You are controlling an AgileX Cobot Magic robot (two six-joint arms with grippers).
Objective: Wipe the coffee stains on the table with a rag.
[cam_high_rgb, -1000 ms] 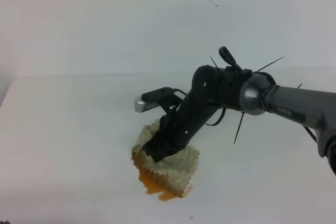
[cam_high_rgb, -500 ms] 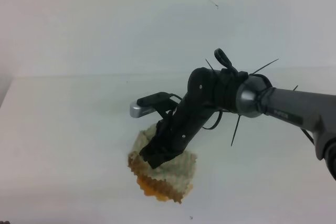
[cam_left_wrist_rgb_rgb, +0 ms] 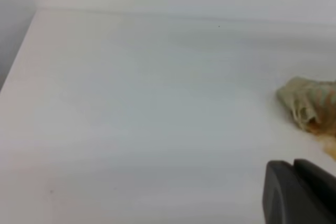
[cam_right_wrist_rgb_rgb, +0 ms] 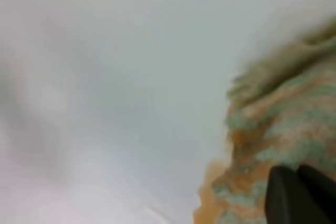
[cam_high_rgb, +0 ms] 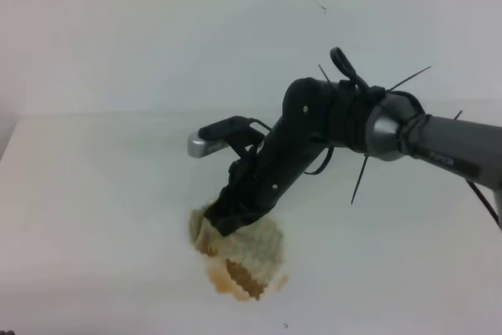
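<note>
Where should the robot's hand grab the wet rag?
Probably the raised, bunched back part of the rag, where the right hand already presses, coming from above. It lies crumpled on the table, so folds stick up; its front edge is soaked with coffee stains.

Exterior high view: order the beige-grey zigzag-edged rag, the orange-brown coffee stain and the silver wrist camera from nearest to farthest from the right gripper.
1. Beige-grey rag: directly under the right gripper, touching it.
2. Orange-brown coffee stain: on the table just below the rag.
3. Silver wrist camera: above, up the arm.

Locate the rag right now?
In the exterior high view the rag lies on the table, low and centre-left, over the coffee stains, with the right gripper pressing on it.
</note>
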